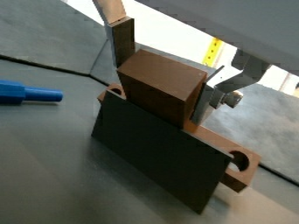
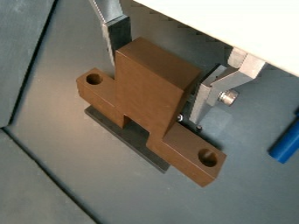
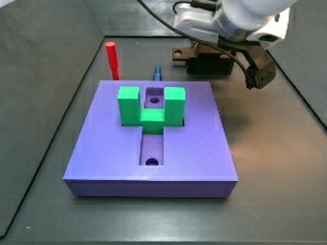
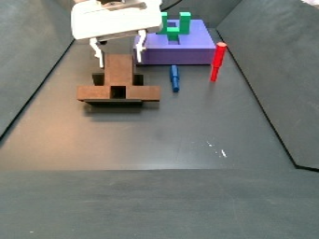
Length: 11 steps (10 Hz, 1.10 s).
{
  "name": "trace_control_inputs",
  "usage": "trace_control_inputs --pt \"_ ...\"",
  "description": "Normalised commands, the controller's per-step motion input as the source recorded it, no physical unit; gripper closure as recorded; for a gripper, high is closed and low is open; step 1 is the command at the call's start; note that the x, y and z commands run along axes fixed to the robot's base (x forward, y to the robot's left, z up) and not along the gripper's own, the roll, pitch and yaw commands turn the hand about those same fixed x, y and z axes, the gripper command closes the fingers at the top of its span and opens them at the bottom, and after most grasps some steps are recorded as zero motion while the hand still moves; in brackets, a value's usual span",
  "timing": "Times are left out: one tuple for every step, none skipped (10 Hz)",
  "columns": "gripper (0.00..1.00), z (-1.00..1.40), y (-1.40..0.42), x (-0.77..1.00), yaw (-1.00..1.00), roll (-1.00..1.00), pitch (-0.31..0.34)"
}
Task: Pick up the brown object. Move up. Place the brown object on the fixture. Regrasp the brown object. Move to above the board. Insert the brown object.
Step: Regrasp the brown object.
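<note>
step: regrasping | gripper (image 2: 162, 72) fingers (image 2: 114, 39) standing apart, straddling brown object (image 2: 152, 92) resting on fixture (image 1: 152, 157) | next: closing, then lifting toward board (image 3: 153, 144)

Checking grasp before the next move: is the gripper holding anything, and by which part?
Nothing: the gripper straddles the brown object's raised middle block over the fixture, fingers at each side; it is not closed.

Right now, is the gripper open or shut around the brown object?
Open: gripper straddles the brown object on the fixture, with a gap at one finger.
</note>
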Motion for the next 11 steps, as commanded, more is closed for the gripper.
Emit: trace_control_inputs --pt "0.00 -0.04 0.13 0.00 -0.11 -0.33 -0.034" --pt "0.00 0.00 0.15 0.00 -0.07 -0.24 0.000" --pt "0.00 0.00 0.15 0.00 -0.06 -0.20 -0.031" --pt "0.00 0.00 0.09 -0.06 0.00 -0.11 -0.103" --pt "0.00 -0.06 0.03 -0.17 0.00 -0.10 -0.277" --pt "0.00 -0.08 0.00 -0.16 0.00 -0.10 -0.251" --pt "0.00 -0.06 0.00 -0.15 0.00 -0.10 -0.269" --pt "0.00 0.00 0.00 -0.03 0.00 -0.05 -0.100" --pt "0.00 0.00 0.00 0.00 -0.04 0.00 0.000" --pt "0.00 0.00 0.00 0.00 -0.07 0.00 0.000" --pt "0.00 0.00 0.00 0.00 0.00 0.00 0.000"
